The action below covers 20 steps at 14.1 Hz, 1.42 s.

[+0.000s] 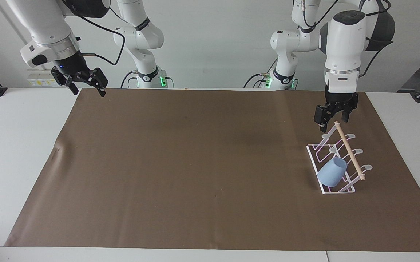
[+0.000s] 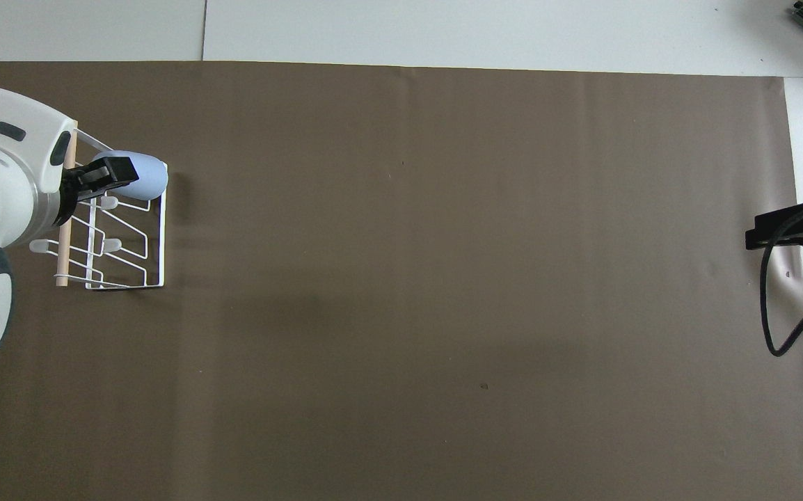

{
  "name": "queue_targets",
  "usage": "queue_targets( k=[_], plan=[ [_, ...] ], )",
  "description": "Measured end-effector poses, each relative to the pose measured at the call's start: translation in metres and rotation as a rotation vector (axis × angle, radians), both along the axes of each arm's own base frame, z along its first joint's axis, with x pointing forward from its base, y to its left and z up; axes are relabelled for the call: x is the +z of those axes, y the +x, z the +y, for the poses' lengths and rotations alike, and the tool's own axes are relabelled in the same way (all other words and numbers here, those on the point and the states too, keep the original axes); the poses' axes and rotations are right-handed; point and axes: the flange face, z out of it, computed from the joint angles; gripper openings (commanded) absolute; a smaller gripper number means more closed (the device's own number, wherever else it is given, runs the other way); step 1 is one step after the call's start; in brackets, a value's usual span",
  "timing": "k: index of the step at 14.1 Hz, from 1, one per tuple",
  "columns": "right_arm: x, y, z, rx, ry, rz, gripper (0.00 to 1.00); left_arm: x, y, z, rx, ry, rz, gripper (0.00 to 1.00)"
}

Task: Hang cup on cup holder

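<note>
The light-blue cup (image 1: 331,172) hangs tilted on a prong of the white wire cup holder (image 1: 313,162), at the holder's end farther from the robots, toward the left arm's end of the table. It also shows in the overhead view (image 2: 152,177), with the holder (image 2: 162,240) beside it. The holder's wooden dowel (image 1: 348,150) runs along its top. My left gripper (image 1: 333,120) is open and empty, raised over the holder's middle, apart from the cup. My right gripper (image 1: 85,83) is open and empty, waiting in the air over the right arm's end of the table.
A brown paper mat (image 1: 195,163) covers most of the white table (image 1: 17,145). A small crease (image 1: 57,149) marks the mat near the right arm's end. A black cable (image 2: 770,306) loops from the right gripper.
</note>
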Motion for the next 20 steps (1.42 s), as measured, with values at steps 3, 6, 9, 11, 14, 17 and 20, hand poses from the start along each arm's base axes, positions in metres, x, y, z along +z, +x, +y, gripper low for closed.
queue_targets(
  k=[3,6,9,11,14,17,20],
  plan=[
    [-0.004,-0.001,0.000,0.000,0.001,0.009,1.00,0.005,-0.003,0.013,-0.086,-0.013,0.082,1.00],
    [-0.009,-0.006,-0.001,-0.003,0.002,0.021,1.00,0.010,-0.006,0.013,-0.164,-0.008,0.132,1.00],
    [-0.008,-0.009,-0.002,-0.004,0.003,0.021,1.00,0.012,-0.008,0.013,-0.224,-0.010,0.167,1.00],
    [-0.009,-0.009,-0.002,-0.004,0.003,0.022,1.00,0.016,-0.009,0.020,-0.253,-0.039,0.185,1.00],
    [-0.009,-0.009,-0.005,-0.009,0.000,0.022,1.00,0.023,-0.007,0.039,-0.295,-0.061,0.208,1.00],
    [-0.007,-0.007,-0.010,-0.009,-0.048,-0.003,1.00,0.029,-0.005,0.058,-0.331,-0.065,0.241,1.00],
    [-0.005,-0.007,-0.007,-0.002,-0.055,-0.007,1.00,0.035,-0.004,0.063,-0.369,-0.066,0.307,1.00]
  ],
)
